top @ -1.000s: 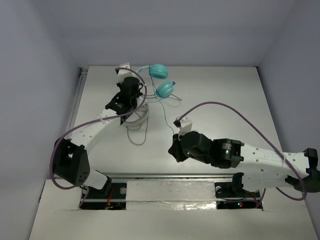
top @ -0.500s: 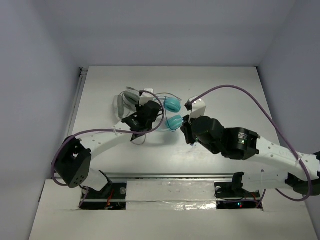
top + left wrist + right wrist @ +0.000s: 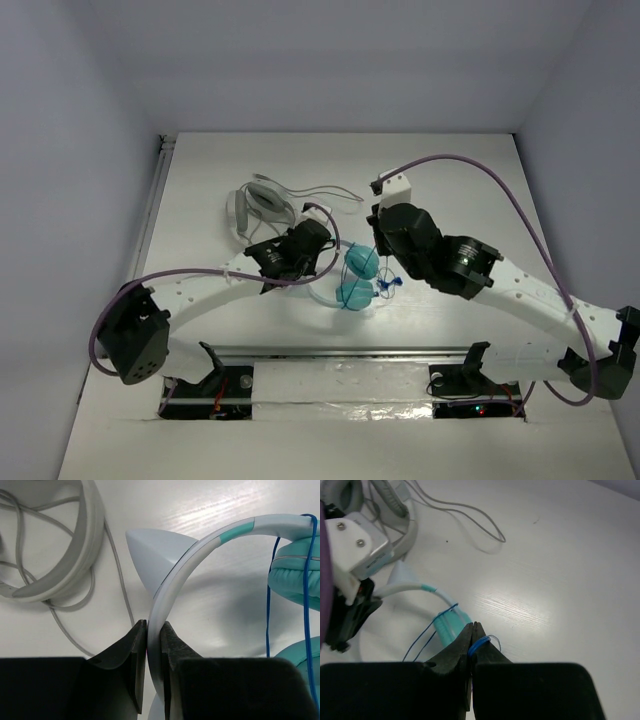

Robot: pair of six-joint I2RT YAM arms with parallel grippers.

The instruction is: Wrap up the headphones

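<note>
The headphones lie near the table's middle, their teal ear cups (image 3: 358, 278) stacked close together. My left gripper (image 3: 320, 270) is shut on the thin white headband (image 3: 200, 545), which passes between its jaws (image 3: 154, 630); both ear cups (image 3: 300, 575) sit at the right edge of the left wrist view. My right gripper (image 3: 382, 278) is just right of the cups and is shut on a loop of the thin blue cord (image 3: 480, 644). More blue cord (image 3: 427, 637) runs across the ear cup (image 3: 447, 625) and over the headband (image 3: 405, 587).
A second, grey-white headset (image 3: 262, 205) with a long grey cable (image 3: 325, 192) lies behind the left arm, close to the left gripper (image 3: 75, 555). Purple robot cables arch over both arms. The table's left rail (image 3: 152, 215) borders the work area.
The left arm has brought the headphones from the far middle of the table toward the near centre. The right gripper has moved in beside the ear cups, and cord now crosses them.
</note>
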